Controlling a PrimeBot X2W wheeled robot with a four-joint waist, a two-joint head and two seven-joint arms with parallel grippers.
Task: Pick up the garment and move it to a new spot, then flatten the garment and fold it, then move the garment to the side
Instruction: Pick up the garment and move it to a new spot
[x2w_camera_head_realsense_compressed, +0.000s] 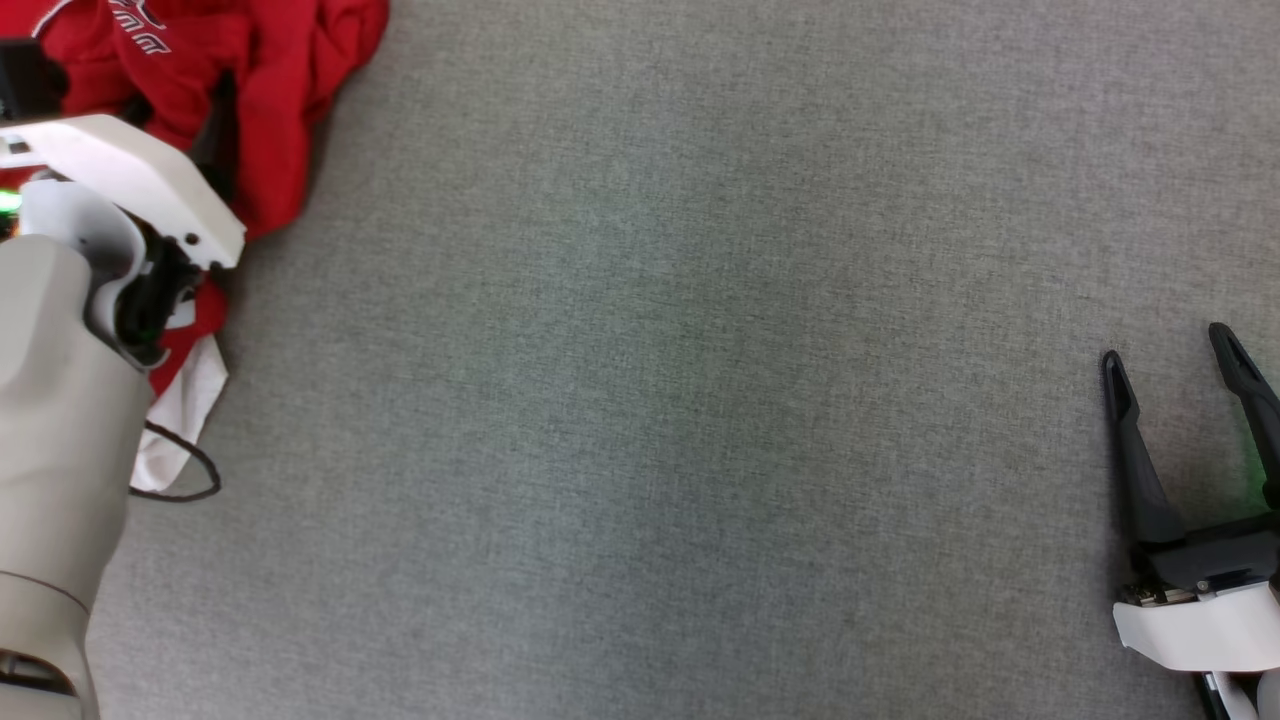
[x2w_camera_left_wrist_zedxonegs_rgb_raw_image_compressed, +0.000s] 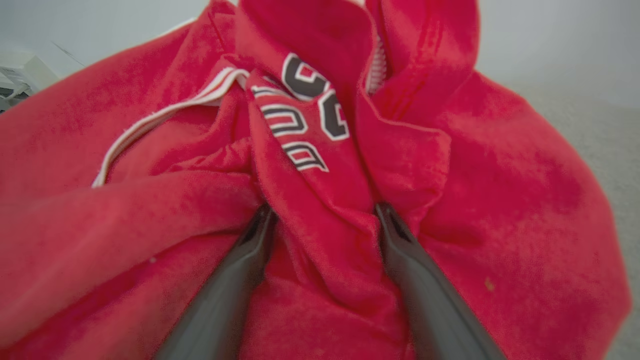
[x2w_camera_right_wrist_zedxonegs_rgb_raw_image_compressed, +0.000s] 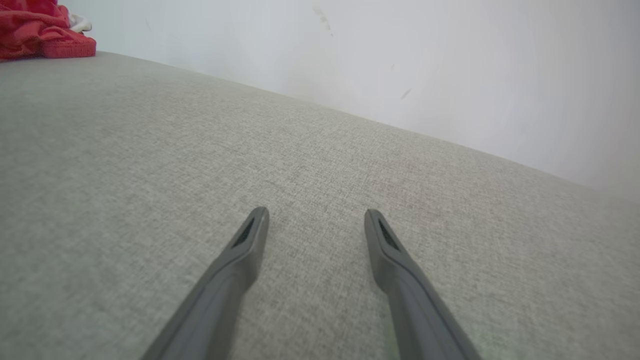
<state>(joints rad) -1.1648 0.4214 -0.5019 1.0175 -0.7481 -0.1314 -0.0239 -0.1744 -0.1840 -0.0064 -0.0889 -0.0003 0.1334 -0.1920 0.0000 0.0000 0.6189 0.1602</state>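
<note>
The left arm reaches up the left side of the head view. Its pale beige, rounded forearm rises from the bottom edge and bends into a white, angular plastic wrist housing. The left gripper, a pair of long, dark grey tapered fingers, has its jaws spread wide in the left wrist view, and the very tips are covered.

The right gripper, of the same dark two-fingered kind on a black base, sits low at the lower right of the head view. Its fingers point up that view in an open V. In the right wrist view the right gripper shows both fingers well apart.
</note>
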